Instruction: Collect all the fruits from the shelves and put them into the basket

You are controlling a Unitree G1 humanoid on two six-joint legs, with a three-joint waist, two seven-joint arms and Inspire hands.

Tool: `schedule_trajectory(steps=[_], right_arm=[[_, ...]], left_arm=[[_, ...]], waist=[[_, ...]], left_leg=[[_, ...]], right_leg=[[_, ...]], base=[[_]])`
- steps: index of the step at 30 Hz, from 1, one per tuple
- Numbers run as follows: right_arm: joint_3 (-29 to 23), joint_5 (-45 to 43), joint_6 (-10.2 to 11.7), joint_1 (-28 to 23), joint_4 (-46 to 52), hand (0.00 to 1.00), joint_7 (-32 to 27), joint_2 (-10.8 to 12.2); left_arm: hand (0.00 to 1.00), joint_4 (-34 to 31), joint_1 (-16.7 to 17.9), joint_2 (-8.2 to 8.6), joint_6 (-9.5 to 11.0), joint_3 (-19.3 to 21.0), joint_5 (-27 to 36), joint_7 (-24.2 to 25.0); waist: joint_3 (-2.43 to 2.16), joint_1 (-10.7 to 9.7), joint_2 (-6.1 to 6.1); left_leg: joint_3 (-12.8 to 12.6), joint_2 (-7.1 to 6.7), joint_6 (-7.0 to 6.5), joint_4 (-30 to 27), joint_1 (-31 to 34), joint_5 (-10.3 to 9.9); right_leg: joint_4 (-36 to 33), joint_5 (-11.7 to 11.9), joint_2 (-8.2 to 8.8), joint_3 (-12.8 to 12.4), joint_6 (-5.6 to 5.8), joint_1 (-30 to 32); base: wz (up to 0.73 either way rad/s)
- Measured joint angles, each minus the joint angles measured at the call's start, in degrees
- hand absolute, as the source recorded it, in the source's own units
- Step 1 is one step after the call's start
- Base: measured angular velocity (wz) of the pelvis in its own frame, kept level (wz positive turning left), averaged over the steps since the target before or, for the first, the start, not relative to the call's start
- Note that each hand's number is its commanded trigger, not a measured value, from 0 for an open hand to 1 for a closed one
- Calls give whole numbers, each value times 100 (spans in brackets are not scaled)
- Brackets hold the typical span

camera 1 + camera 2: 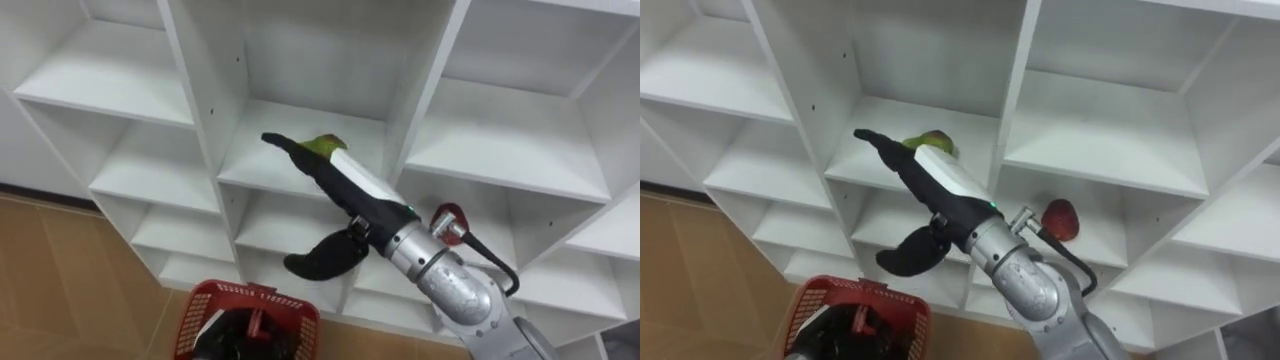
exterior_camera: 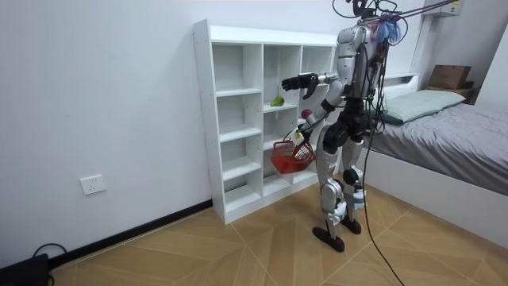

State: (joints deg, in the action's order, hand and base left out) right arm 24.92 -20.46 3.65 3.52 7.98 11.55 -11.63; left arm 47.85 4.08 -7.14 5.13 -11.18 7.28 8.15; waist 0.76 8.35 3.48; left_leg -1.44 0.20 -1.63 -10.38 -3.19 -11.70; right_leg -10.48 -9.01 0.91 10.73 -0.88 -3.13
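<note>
White closet (image 1: 320,60) of smooth, square-edged compartments. The right hand (image 1: 335,178) reaches into a middle compartment, fingers straight and released, in front of a rounded green fruit (image 1: 326,146) on the shelf. A round red fruit (image 1: 1060,218) sits one compartment lower right. The left hand (image 1: 235,335) clasps a red plastic lattice basket (image 1: 200,315).

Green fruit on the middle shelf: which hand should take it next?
Right. The right hand is stretched out and open, its fingertips at the green fruit on the shelf. The left hand is low, holding the red basket by its handle.
</note>
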Motion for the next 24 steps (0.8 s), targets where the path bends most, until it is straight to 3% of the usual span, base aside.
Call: schedule_trajectory(steps=[3, 11, 13, 15, 17, 19, 24], right_arm=[[-143, -1, 0, 107, 24, 0, -3, 39], [-256, 7, -5, 291, 37, 0, 54, 16], [-357, 17, -3, 381, 18, 0, 25, 6], [-470, 27, 10, 503, -110, 0, -27, -14], [-656, 37, 13, 547, -280, 0, -172, -45], [-863, 38, 9, 630, -523, 0, -407, -63], [-930, 26, 67, 762, -811, 0, -748, -200]], left_arm=[[100, 12, 8, 7, -12, 62, 0, 0], [100, 158, 60, 27, -101, 104, 0, 17], [100, 73, 74, 2, -101, 100, 5, 17], [100, -90, 153, -17, -100, 134, -11, 27], [100, -266, 275, -18, -99, 207, -11, 70], [100, -360, 331, -64, -99, 219, -5, 151], [100, -341, 375, -45, -110, 238, -10, 153]], waist=[[59, 1, 41], [38, 3, 86], [21, 11, 138], [40, 3, 175], [16, 12, 235], [55, 12, 327], [44, 121, 384]], left_leg=[[-1, 1, 0, 0, -50, 0], [34, -2, 1, 68, -147, -1], [41, -2, 2, 63, -173, 0], [40, -4, 3, 41, -244, 2], [72, -10, 2, 33, -258, 2], [169, -29, 2, -2, -249, 2], [224, -63, 4, 14, -248, 1]], right_leg=[[0, -1, -6, -1, 1, -34], [3, -3, -9, 58, 6, -162], [3, -6, -8, 54, 10, -193], [9, -6, -5, 70, 10, -261], [25, -7, 2, 118, 11, -309], [96, -7, 9, 207, 11, -380], [92, -7, 9, 304, 12, -420]], base=[[0], [1], [6], [2], [9], [18], [9]])
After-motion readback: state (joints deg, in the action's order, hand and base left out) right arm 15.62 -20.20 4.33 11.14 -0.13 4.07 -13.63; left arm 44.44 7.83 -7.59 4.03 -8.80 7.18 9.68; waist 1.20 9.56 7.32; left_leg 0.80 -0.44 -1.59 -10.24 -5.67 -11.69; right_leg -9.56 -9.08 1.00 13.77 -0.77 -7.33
